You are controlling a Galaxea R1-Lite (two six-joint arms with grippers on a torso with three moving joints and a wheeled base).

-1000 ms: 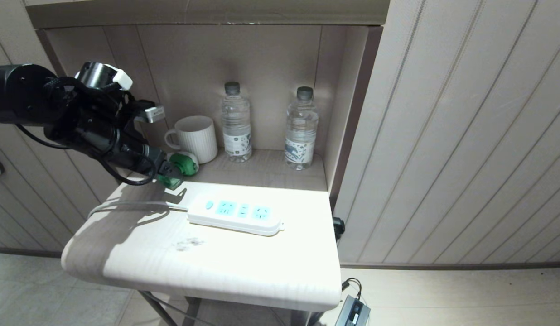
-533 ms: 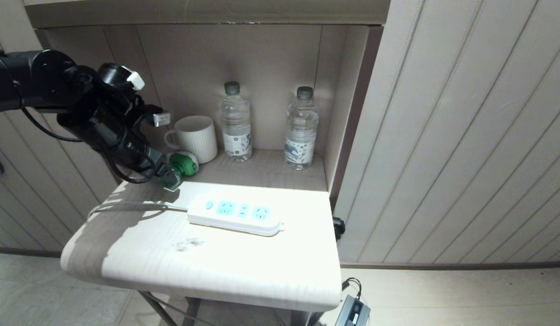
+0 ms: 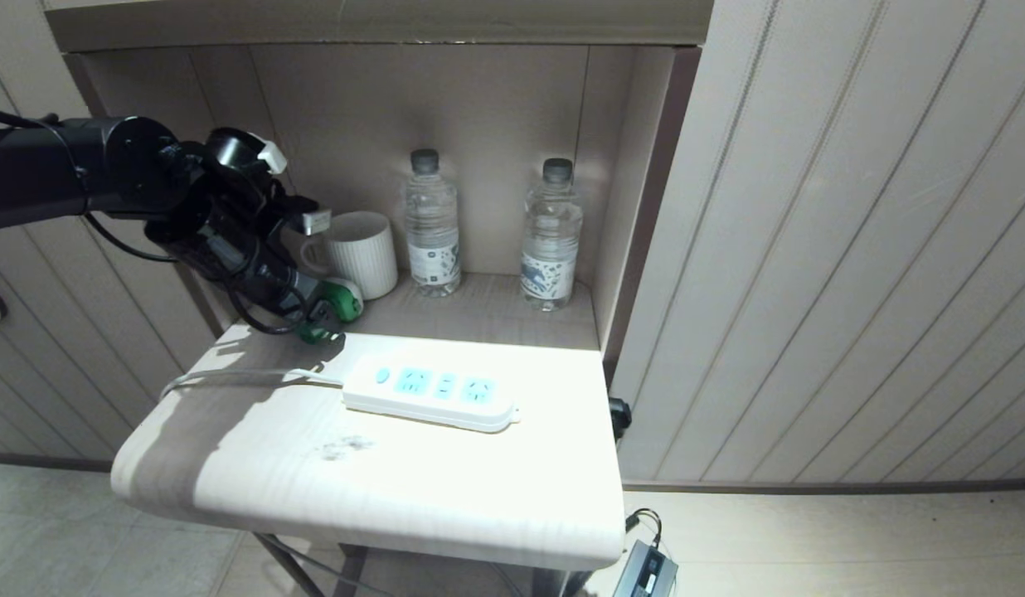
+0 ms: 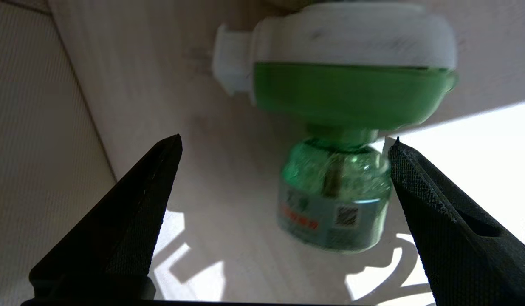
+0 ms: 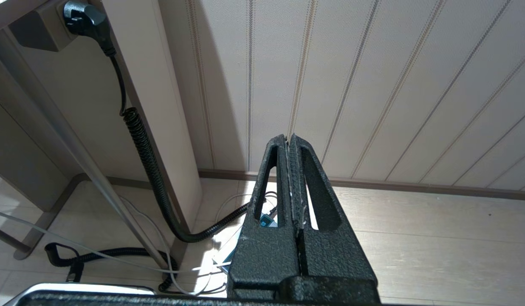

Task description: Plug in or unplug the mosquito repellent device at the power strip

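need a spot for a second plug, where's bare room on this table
Free: the near half of the table, in front of the power strip, and right of it. Crowded: back left, where mug, mosquito repellent device and left hand cluster.

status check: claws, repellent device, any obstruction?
Left claw open, straddling the mosquito repellent device, not gripping. Right claw shut, parked low. Device lying beside mug, power strip sockets empty. Nothing blocking.
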